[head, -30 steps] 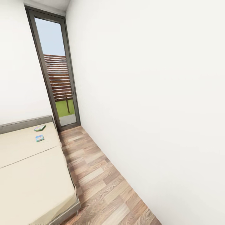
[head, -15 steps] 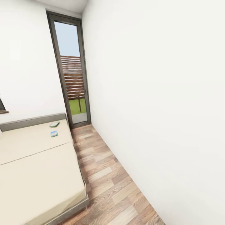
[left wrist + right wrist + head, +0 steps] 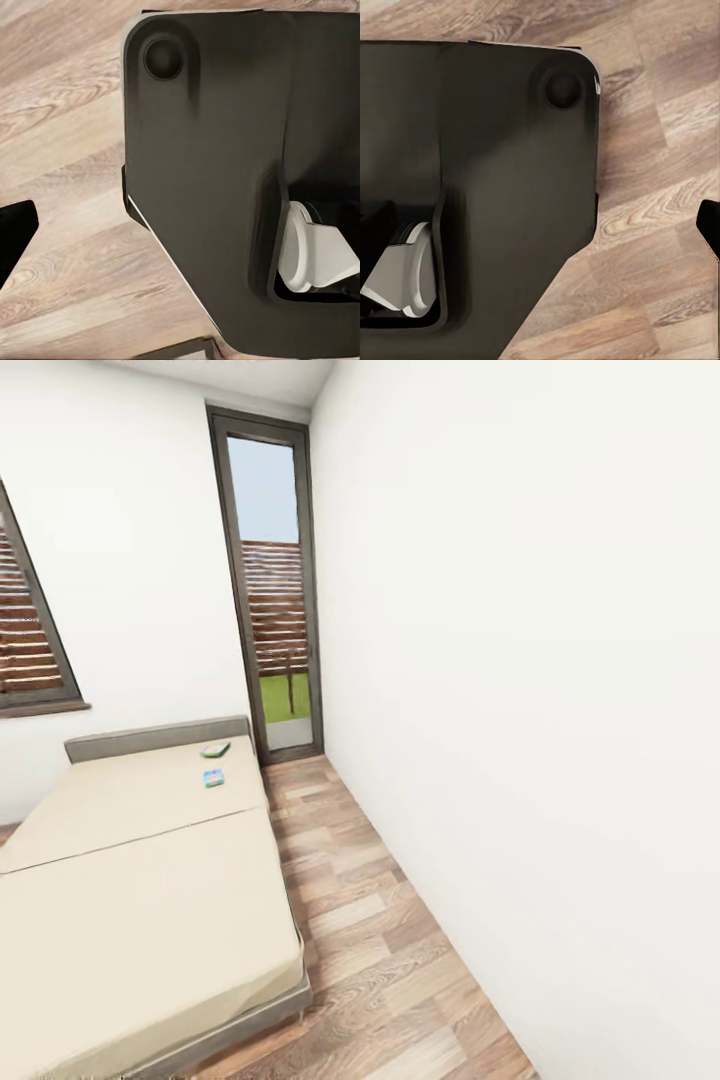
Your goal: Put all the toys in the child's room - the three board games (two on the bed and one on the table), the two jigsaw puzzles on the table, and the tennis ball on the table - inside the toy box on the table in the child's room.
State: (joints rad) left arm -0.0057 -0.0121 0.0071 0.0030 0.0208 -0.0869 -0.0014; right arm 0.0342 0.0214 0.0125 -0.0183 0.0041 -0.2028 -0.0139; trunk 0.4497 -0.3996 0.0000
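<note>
Head cam looks down a narrow room: bed (image 3: 150,890) fills the left side, w/ two beige mattress pads, grey headboard (image 3: 155,737) at the far end and grey frame along the near edge. Two board games lie on the far pad, near the bed's right edge, close to the headboard: the white-and-green one (image 3: 215,750) just by the headboard, the blue one (image 3: 213,778) a bit nearer the camera, beside it but apart. Both lie flat.

Wood floor (image 3: 370,930) runs btw the bed's right edge and a white wall (image 3: 540,690). Tall glass door (image 3: 270,590) stands at the far end; a slatted window (image 3: 30,630) sits in the wall over the headboard side.

Both wrist cams point straight down at the robot's dark base (image 3: 217,172) and the floor, w/ a white wheel part (image 3: 315,251) in a cut-out, so the arms seem to hang low beside the base. A dark finger tip (image 3: 15,232) pokes in at the left wrist cam's edge, another (image 3: 711,225) at the right's. Cannot tell how far either gripper's fingers are spread, or whether they hold anything.
</note>
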